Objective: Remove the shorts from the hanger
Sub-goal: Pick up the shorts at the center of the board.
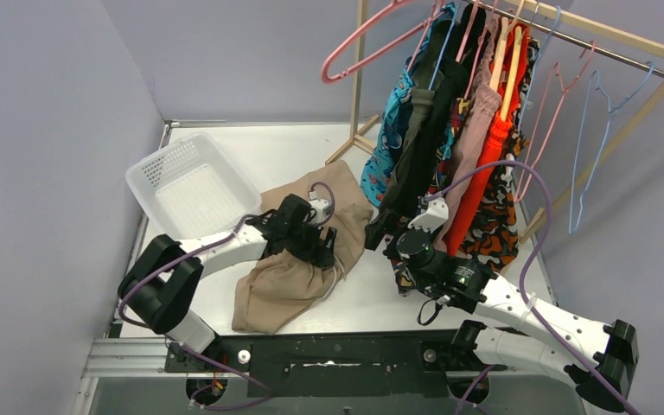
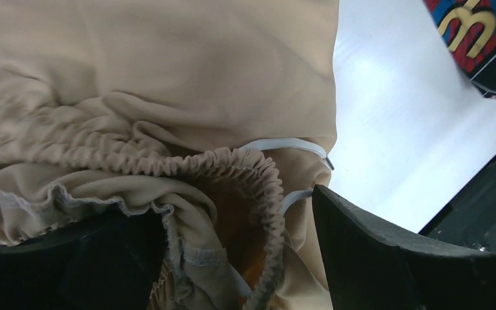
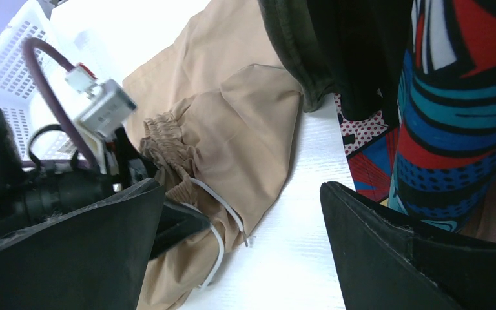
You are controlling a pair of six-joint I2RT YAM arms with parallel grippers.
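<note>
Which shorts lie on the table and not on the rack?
The tan shorts, beside the white basket; all other pairs hang from the wooden rack.

Crumpled tan shorts (image 1: 277, 292) on table (image 1: 372, 296)

Loose shorts (image 1: 290, 285) lying on table (image 1: 380, 298), centre frame; left gripper (image 2: 236, 213) sitting over waistband. Basket (image 1: 143, 194) standing upper left, behind them. Rack (image 1: 359, 86) standing upper right, hanging shorts (image 1: 450, 147) dangling from it. Right gripper (image 3: 242, 187) sitting just before their lower ends. More hangers (image 1: 588, 130) hanging far right.
</note>
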